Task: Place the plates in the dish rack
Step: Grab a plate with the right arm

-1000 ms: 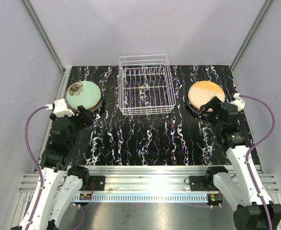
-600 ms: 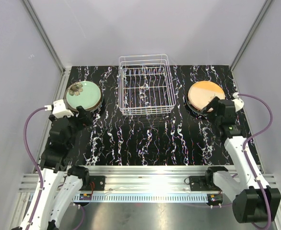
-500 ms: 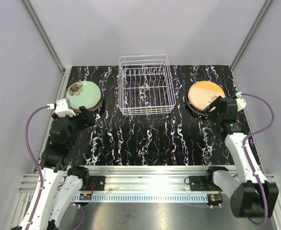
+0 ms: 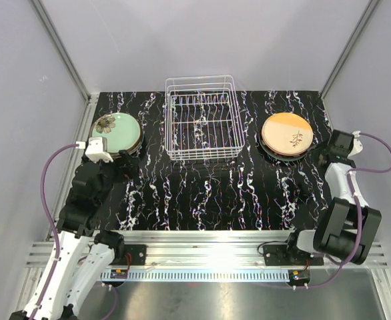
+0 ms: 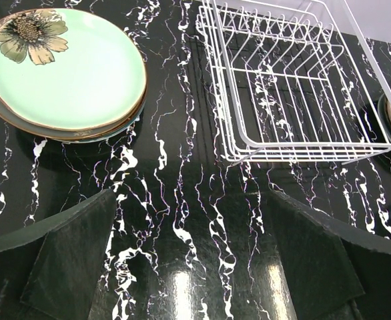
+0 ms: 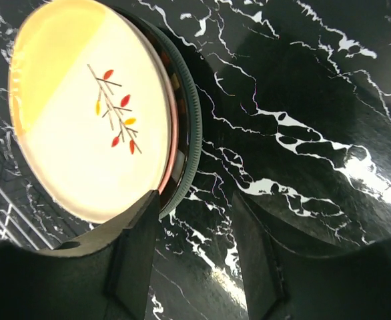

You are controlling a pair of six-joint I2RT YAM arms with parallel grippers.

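Two stacks of plates lie on the black marbled table. The left stack is topped by a mint-green plate [image 4: 115, 131] [image 5: 65, 67] with a flower. The right stack is topped by an orange-and-cream plate [image 4: 287, 135] [image 6: 89, 107] with a leaf sprig, over a grey-green rimmed plate [image 6: 194, 120]. Between the stacks at the back stands the white wire dish rack [image 4: 201, 119] [image 5: 282, 87], with no plate in it. My left gripper [image 4: 123, 162] [image 5: 195, 260] is open just in front of the left stack. My right gripper [image 4: 321, 157] [image 6: 195, 220] sits beside the right stack's near-right edge. Its jaws stand partly apart, with only table between them.
Grey walls enclose the table [image 4: 209, 193] on three sides, and the right wall is close to the right wrist. An aluminium rail [image 4: 202, 243] carrying the arm bases runs along the near edge. Bare table lies in front of the rack.
The right arm has swung right, from over the orange plate's edge to beside the stack, and its jaws have narrowed. The left gripper has crept slightly to the right.
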